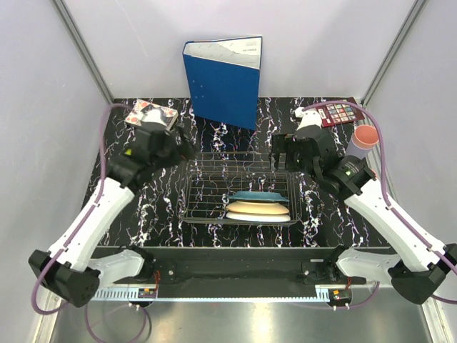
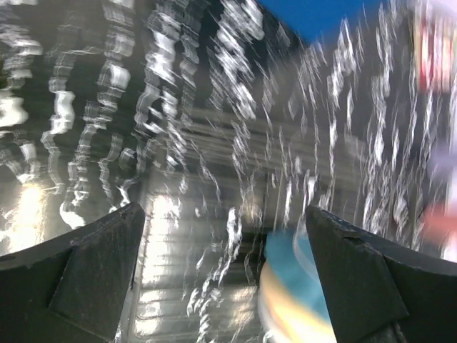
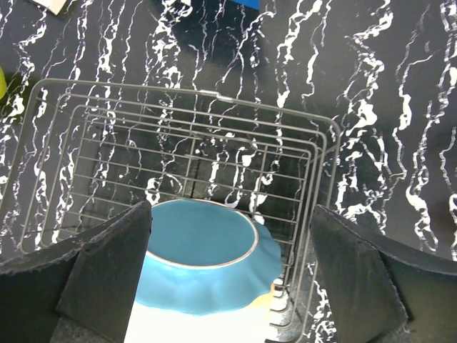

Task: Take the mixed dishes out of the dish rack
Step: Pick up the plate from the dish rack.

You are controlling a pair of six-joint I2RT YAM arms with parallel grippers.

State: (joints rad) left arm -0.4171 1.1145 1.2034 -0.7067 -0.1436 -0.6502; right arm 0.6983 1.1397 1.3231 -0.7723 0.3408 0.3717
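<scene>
**Three plates in the rack, both pincers spread**

Nearest us, in the near right corner of the dish rack [image 1: 214, 179], three plates stand on edge: the white plate [image 1: 258, 216] nearest, the cream plate [image 1: 257, 207] behind it, and the teal plate [image 1: 258, 196] behind that. The rack sits mid-way across the black marbled table [image 1: 143, 207].

The right gripper [image 1: 283, 153] hangs over the rack's far right side. Its fingers are spread wide with nothing pinched, and its wrist view looks down on the teal plate.

The left gripper [image 1: 184, 148] hovers by the far left corner, likewise spread and empty, though its own view is badly smeared.

Beyond the right arm stands what seems to be a pink cup [image 1: 367, 134] on a lavender cup [image 1: 355, 148].

Farthest back, the blue binder [image 1: 225, 80] stands upright.
</scene>
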